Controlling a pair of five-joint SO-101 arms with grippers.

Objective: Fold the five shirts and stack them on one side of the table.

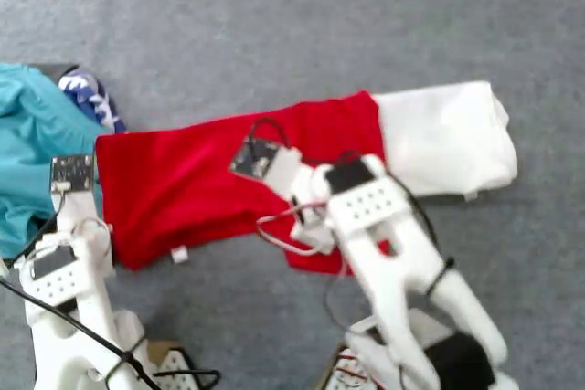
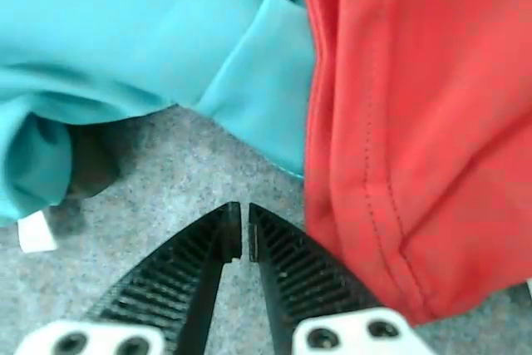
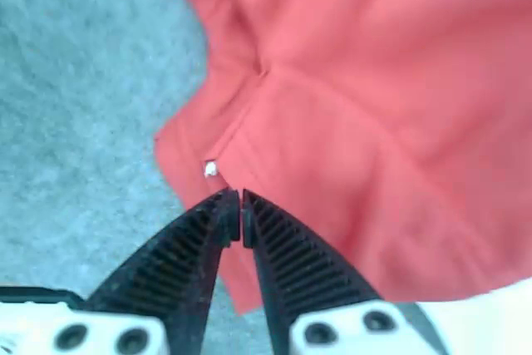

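Note:
A red shirt lies spread across the middle of the grey table. My left gripper is shut with nothing in it, just above bare table between the red shirt's hemmed edge and a teal shirt. In the high view this gripper sits at the red shirt's left end. My right gripper is shut, its tips over the near edge of the red shirt; I see no cloth between the jaws. From above, the right gripper is at the shirt's near edge.
A folded white shirt lies against the red shirt's right end. The teal shirt is bunched at the left edge, with a blue-and-white patterned garment beside it. Both arm bases stand along the near table edge.

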